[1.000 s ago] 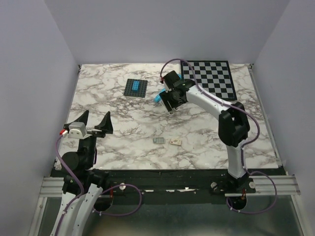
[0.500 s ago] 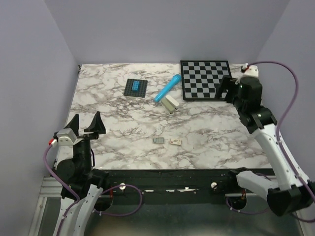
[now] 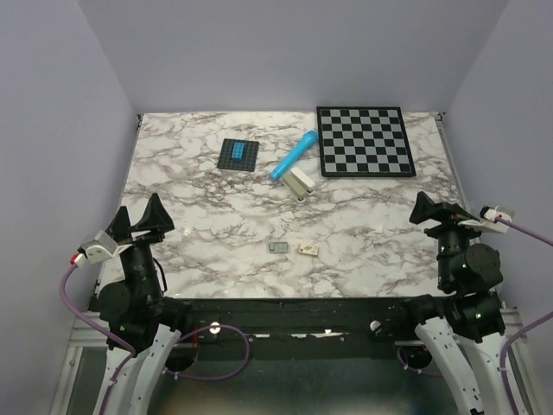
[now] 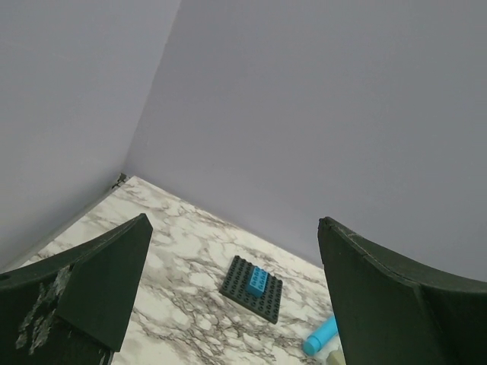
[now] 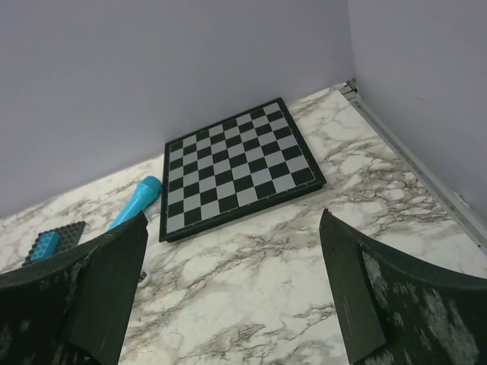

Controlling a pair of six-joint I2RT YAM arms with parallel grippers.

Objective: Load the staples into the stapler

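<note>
The cream-white stapler [image 3: 300, 182] lies at mid-table, just right of the near end of a blue cylinder [image 3: 294, 155]. The tiny silvery-grey staples block [image 3: 278, 247] lies near the front edge, with a small cream piece [image 3: 308, 249] just to its right. My left gripper [image 3: 140, 220] is open and empty, raised at the front left corner, far from both. My right gripper [image 3: 445, 212] is open and empty at the front right. The left wrist view shows only a corner of the stapler [image 4: 335, 357] between the open fingers [image 4: 106, 289]. The staples are out of both wrist views.
A black-and-white chessboard [image 3: 363, 140] lies at the back right, also in the right wrist view [image 5: 236, 167]. A dark baseplate with a blue brick [image 3: 238, 154] sits back of centre, also in the left wrist view [image 4: 251, 287]. Purple walls enclose the marble table [image 3: 216, 216].
My right arm has drawn back from over the stapler, past the chessboard, to the front right corner. The stapler stays on the table. My left gripper has pulled back towards the front left.
</note>
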